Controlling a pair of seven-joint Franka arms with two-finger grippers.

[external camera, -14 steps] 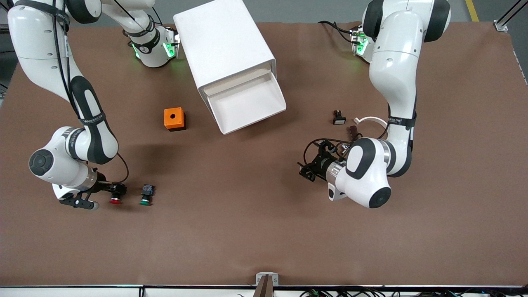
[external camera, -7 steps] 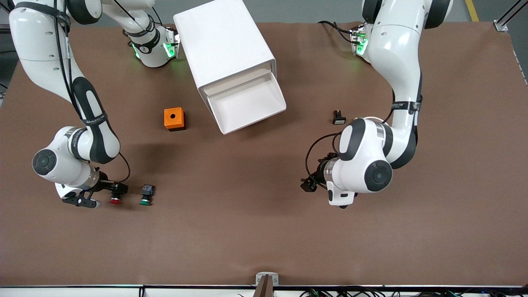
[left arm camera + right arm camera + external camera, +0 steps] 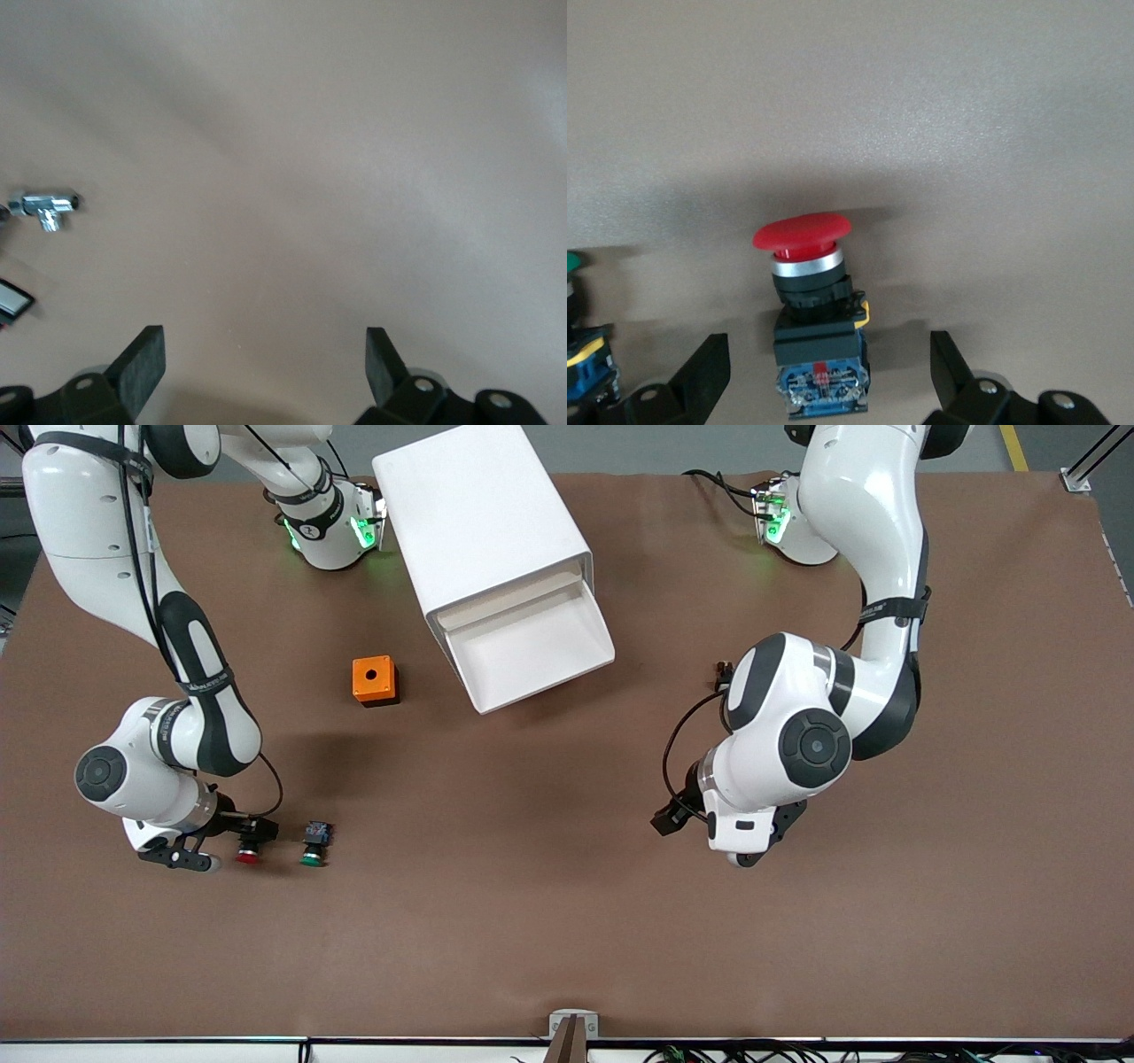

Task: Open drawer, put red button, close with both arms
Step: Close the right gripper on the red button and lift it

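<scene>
Drawer (image 3: pixel 532 646) stands open; your right tool (image 3: pixel 824 372), fingers apart, brackets the red button (image 3: pixel 811 305): close them next. Left tool (image 3: pixel 266 376) rises, apart.

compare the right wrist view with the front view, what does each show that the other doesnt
Only the right wrist view: the red button's silver collar and blue terminal base, standing between the open right gripper's fingers. Only the front view: the open drawer in its cabinet, the orange box, and the left gripper over bare table. Both: red button, green button, brown table.
</scene>
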